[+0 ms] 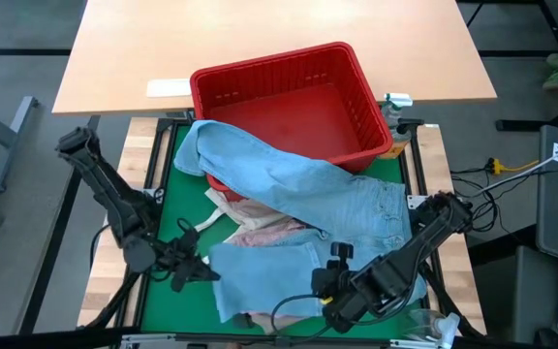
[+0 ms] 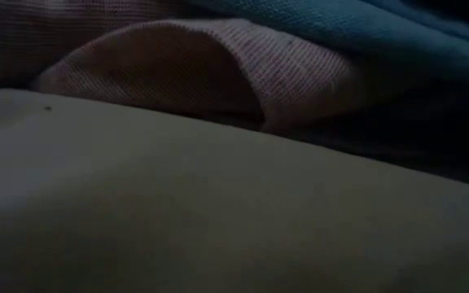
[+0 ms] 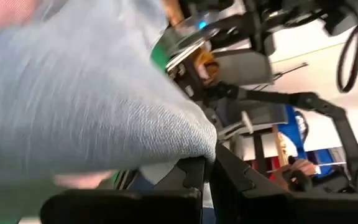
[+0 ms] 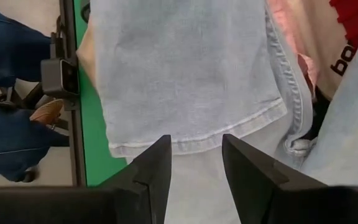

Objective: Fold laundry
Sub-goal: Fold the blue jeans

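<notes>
The light blue denim jeans (image 1: pixel 298 189) lie across the green mat (image 1: pixel 177 208). One end hangs at the red basket's left corner, and one leg (image 1: pixel 264 276) is folded over at the near side. A mottled pink top (image 1: pixel 269 233) and beige cloth (image 1: pixel 223 206) lie under them. My left gripper (image 1: pixel 201 271) is shut on the folded leg's left edge. My right gripper (image 4: pixel 194 155) is at the leg's right side and stands open above the denim hem (image 4: pixel 197 140). The low view shows only close-up cloth: beige (image 2: pixel 177 212), pink (image 2: pixel 177 65) and denim (image 2: pixel 365 32). My left gripper pinches a corner of the jeans' folded leg (image 3: pixel 197 146) between its two shut fingers (image 3: pixel 194 174). It reaches in nearly level from the table's left. The denim spreads away from the fingers toward the pile, where the rest of the leg lies.
The red basket (image 1: pixel 269 63) stands at the mat's far edge, in front of a wooden table (image 1: pixel 260 29). White cloth with lettering (image 4: pixel 340 62) lies beside the jeans. A person's legs (image 4: pixel 5 124) stand close to the table, and a hand (image 3: pixel 297 168) shows beyond it.
</notes>
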